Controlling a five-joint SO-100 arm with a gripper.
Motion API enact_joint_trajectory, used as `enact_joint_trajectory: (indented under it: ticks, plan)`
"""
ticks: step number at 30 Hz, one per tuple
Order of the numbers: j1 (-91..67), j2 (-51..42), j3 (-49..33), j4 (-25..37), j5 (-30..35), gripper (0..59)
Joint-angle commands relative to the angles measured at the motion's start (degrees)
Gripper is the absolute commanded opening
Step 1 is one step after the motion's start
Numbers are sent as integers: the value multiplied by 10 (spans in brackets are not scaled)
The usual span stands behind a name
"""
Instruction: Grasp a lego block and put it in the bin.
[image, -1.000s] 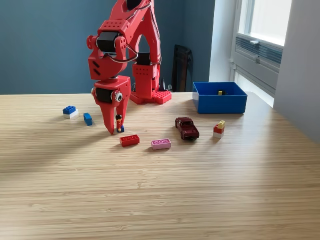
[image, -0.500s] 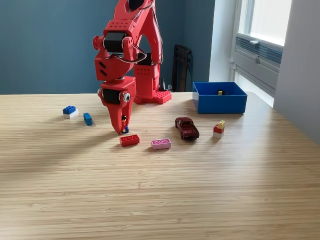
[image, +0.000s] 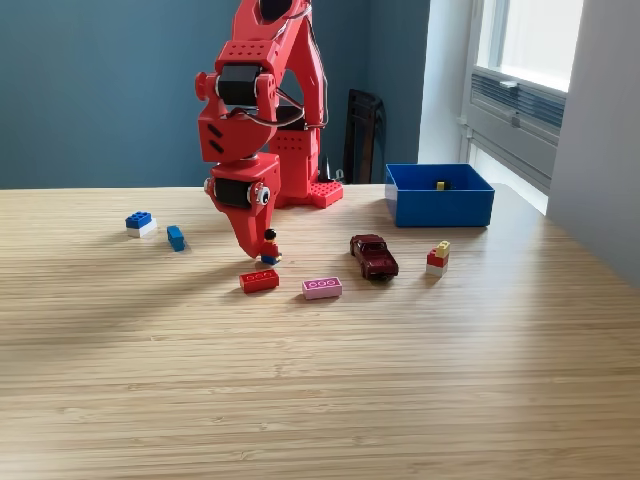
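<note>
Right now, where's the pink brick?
Exterior view: pink brick lies on the table, between the red brick on its left and the toy car up-right.

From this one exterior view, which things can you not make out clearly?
- Tool: whether it is shut on the small figure; its own red body blocks the view.
- Bin: the floor, hidden by the front wall; only one small piece shows.
- Arm top: cut off by the upper edge.

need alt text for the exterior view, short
A red robot arm's claw is beside a small toy figure on a wooden table, near a red brick, a pink brick and a toy car. A blue bin sits at the view's right.
</note>
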Motion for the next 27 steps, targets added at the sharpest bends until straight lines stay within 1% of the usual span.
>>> enact_joint_trajectory:
  ticks: [1, 2, 4, 10, 18, 24, 27]
  plan:
    - [-16, 6, -26, 19, -11, 121]
    - [-18, 6, -21, 19, -15, 155]
    - [-23, 5, -16, 19, -22, 199]
    - [-26, 5, -23, 19, -33, 262]
    - [-56, 4, -25, 19, -47, 271]
    - [-94, 4, -20, 19, -61, 260]
    - [-105, 4, -18, 19, -60, 241]
